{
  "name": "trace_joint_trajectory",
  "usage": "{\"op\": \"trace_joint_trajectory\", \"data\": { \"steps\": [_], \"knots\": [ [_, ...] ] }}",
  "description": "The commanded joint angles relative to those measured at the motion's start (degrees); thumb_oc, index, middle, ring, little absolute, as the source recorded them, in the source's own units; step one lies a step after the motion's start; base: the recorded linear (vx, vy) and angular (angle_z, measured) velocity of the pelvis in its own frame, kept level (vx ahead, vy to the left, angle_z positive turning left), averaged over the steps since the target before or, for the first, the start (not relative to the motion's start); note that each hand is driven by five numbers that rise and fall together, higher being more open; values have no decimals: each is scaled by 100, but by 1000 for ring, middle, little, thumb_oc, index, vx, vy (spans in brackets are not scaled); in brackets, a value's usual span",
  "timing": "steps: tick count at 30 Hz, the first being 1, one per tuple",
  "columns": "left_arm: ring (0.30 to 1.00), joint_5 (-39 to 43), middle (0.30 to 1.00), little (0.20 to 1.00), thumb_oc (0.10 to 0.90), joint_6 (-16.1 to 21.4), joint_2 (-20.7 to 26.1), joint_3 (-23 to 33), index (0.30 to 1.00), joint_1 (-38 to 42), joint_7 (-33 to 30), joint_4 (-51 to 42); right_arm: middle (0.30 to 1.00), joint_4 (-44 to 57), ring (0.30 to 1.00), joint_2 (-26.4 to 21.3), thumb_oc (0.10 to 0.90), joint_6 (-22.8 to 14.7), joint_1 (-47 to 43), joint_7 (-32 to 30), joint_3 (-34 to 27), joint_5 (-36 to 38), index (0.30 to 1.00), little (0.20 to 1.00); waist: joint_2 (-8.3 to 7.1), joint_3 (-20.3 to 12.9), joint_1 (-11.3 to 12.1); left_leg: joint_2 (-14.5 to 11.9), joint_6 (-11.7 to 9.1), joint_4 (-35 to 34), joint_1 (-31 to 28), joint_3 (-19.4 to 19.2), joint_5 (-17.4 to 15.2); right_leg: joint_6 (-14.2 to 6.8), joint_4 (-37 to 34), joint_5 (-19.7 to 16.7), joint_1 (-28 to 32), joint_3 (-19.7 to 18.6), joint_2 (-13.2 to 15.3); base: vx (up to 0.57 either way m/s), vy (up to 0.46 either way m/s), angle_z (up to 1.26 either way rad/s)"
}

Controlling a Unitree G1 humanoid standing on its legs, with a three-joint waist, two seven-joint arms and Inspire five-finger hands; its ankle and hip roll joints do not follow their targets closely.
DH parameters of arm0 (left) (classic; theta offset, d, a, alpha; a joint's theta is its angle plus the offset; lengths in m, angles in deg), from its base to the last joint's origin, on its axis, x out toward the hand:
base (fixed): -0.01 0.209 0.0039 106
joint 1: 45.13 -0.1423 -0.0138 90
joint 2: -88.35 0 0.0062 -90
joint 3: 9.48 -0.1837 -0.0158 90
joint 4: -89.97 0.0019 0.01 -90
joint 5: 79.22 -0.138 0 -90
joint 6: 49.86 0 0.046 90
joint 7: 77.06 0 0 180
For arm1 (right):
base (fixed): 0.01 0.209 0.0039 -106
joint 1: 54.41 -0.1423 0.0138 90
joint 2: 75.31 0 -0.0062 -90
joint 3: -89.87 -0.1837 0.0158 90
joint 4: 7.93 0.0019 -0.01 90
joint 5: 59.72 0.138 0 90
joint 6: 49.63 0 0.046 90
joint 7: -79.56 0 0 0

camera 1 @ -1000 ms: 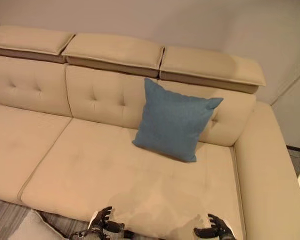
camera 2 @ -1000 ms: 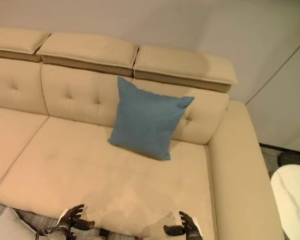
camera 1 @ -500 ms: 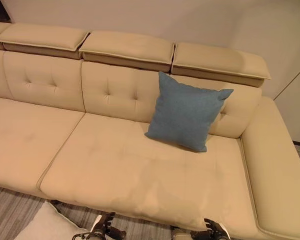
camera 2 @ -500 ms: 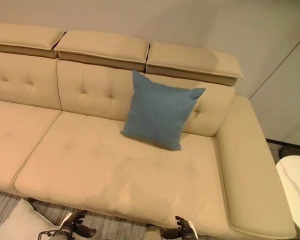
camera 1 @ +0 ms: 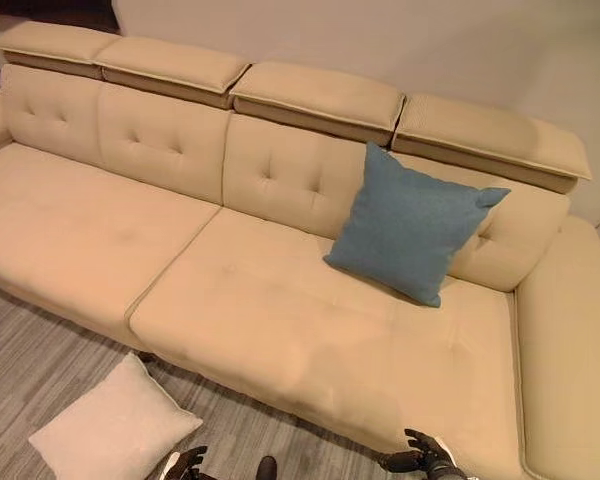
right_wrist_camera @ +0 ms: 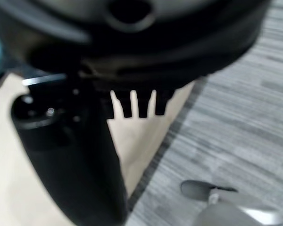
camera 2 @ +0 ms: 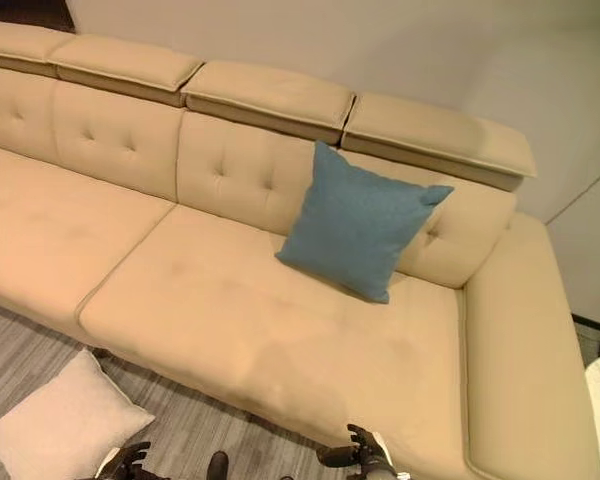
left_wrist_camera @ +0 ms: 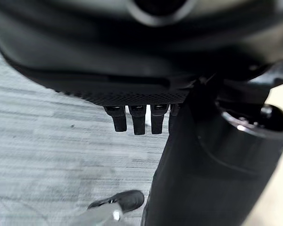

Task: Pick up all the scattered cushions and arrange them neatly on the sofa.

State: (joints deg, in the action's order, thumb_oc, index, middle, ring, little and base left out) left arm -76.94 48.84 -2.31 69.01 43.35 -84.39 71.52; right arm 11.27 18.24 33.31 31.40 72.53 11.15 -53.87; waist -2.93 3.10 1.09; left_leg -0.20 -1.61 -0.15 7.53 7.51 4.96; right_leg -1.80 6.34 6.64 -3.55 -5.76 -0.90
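There is one sofa point(camera 1: 280, 320), long and beige. Its backrest carries four headrest pads point(camera 1: 315, 95) in a row along the top, and its seat is split into two wide seat sections point(camera 1: 70, 230). There are two cushions in all: one blue cushion point(camera 1: 410, 225) propped on the seat against the backrest, and one white cushion point(camera 1: 115, 425) lying on the grey floor point(camera 1: 40, 350) in front of the sofa.

A plain pale wall point(camera 1: 400, 40) runs across the top of the frame, warm light falling over it. Grey striped wood-grain floor point(camera 1: 40, 350) fills the lower left corner.
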Motion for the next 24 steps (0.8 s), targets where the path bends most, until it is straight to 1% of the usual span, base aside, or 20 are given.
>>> {"op": "trace_joint_trajectory", "data": {
  "steps": [1,2,3,5,6,7,8,10,11,12,13,14,15,16,18,19,20,21,22,24],
  "knots": [
    [900,189,900,900,800,224,-23,-13,900,643,-142,-64,900,407,900,-326,800,-197,-75,-156,61,190,900,900,-253,174,-15,310,-22,202,310,249,-461,-268,-453,-317,-21,86,94,-136,-77,90],
    [900,189,900,900,800,224,-24,-13,900,645,-142,-64,900,405,900,-326,800,-198,-78,-156,60,190,900,900,-250,170,-30,313,-24,203,319,263,-457,-268,-452,-315,-26,100,95,-284,-81,91],
    [900,273,900,900,800,237,-61,-99,900,759,-189,-130,900,446,900,-415,800,-192,-168,-221,44,204,900,900,-192,343,0,371,-123,238,643,308,-238,-228,-435,-319,-159,288,81,-282,-59,52],
    [900,240,900,900,800,231,-96,-160,900,798,-198,-147,900,457,900,-472,800,-177,-207,-254,35,144,900,900,-193,383,-39,391,-82,367,769,59,-321,-195,-413,-380,-301,497,152,-259,-40,80],
    [900,240,900,900,800,231,-97,-160,900,797,-199,-147,900,457,900,-473,800,-178,-207,-254,36,144,900,900,-190,384,-45,393,-82,384,774,65,-333,-195,-410,-375,-298,504,152,-152,1,102],
    [900,160,900,900,800,207,-110,-153,900,719,-163,-119,900,434,900,-465,800,-152,-139,-263,6,98,900,900,-229,345,-89,331,-56,609,610,-241,-558,-184,-486,-470,-307,763,280,-114,11,78],
    [900,117,900,900,800,204,-116,-139,900,675,-156,-54,900,412,900,-470,800,-164,-104,-271,-10,76,900,900,-265,324,-129,328,-47,790,512,-362,-758,-188,-548,-529,-281,905,369,-119,12,81],
    [900,45,900,900,800,181,-126,-128,900,605,-134,17,900,369,900,-466,800,-165,-47,-265,-42,65,900,900,-286,263,-189,245,-43,850,274,-615,-957,-197,-645,-560,-201,1135,445,-58,43,110],
    [900,-10,900,900,800,167,-133,-114,900,588,-113,38,900,349,900,-458,800,-166,7,-243,-63,60,900,900,-295,191,-269,57,-48,857,-19,-1068,-1136,-223,-755,-612,-163,1417,518,-69,60,118],
    [900,-10,900,900,800,167,-131,-113,900,589,-113,38,900,349,900,-456,800,-166,5,-243,-63,60,900,900,-300,177,-279,65,-47,849,-1,-1062,-1118,-224,-756,-618,-181,1425,525,-102,75,118],
    [900,-30,900,900,800,171,-120,-120,900,600,-97,30,900,343,900,-457,800,-166,29,-236,-78,65,900,900,-299,164,-328,-55,-62,880,-147,-1334,-1193,-253,-823,-659,-158,1596,559,-46,32,115],
    [900,-30,900,900,800,170,-118,-119,900,601,-96,30,900,343,900,-455,800,-166,27,-236,-78,65,900,900,-306,146,-341,-45,-60,871,-124,-1325,-1173,-254,-824,-665,-180,1606,568,-110,115,120],
    [900,-57,900,900,800,185,-101,-137,900,617,-69,-4,900,332,900,-437,800,-170,64,-228,-96,74,900,900,-257,105,-406,-153,-114,697,-404,-1660,-1257,-314,-919,-714,-131,1890,601,-88,127,123],
    [900,-81,900,900,800,184,-93,-162,900,599,-65,-40,900,311,900,-424,800,-153,90,-229,-95,47,900,900,-239,72,-420,-157,-115,561,-411,-1716,-1210,-322,-907,-731,-156,1988,618,-117,259,131],
    [900,-91,900,900,800,161,-8,-117,900,553,-52,-40,900,259,900,-331,800,-118,22,-219,-26,-17,900,900,-302,98,-348,-25,-71,196,-502,-1424,-1111,-362,-768,-786,-105,2054,633,-92,226,126],
    [900,-129,900,900,800,137,44,-76,900,512,-35,-4,900,251,900,-274,800,-108,-11,-188,22,-62,900,900,-313,107,-270,44,2,53,-560,-1295,-1089,-396,-677,-744,-83,2006,623,-100,176,74],
    [900,-115,900,900,800,128,117,-21,900,520,-44,40,900,278,900,-222,800,-110,-61,-167,26,-42,900,900,-333,142,-253,107,68,9,-553,-1139,-1052,-404,-515,-708,-145,1787,593,-69,145,41],
    [900,-115,900,900,800,128,120,-20,900,522,-44,40,900,277,900,-220,800,-110,-64,-167,25,-42,900,900,-340,121,-265,116,71,9,-521,-1130,-1036,-405,-515,-715,-172,1795,603,-27,135,47],
    [900,-91,900,900,800,142,188,20,900,535,-54,72,900,308,900,-178,800,-116,-96,-152,34,-17,900,900,-328,172,-320,192,144,1,-535,-930,-1011,-444,-298,-670,-348,1078,386,30,117,84],
    [900,-159,900,900,800,166,275,12,900,588,-45,82,900,328,900,-161,800,-148,-46,-135,10,77,900,900,-309,146,-427,299,176,-140,-576,-674,-923,-485,-253,-597,-393,200,54,59,122,109]
  ]
}}
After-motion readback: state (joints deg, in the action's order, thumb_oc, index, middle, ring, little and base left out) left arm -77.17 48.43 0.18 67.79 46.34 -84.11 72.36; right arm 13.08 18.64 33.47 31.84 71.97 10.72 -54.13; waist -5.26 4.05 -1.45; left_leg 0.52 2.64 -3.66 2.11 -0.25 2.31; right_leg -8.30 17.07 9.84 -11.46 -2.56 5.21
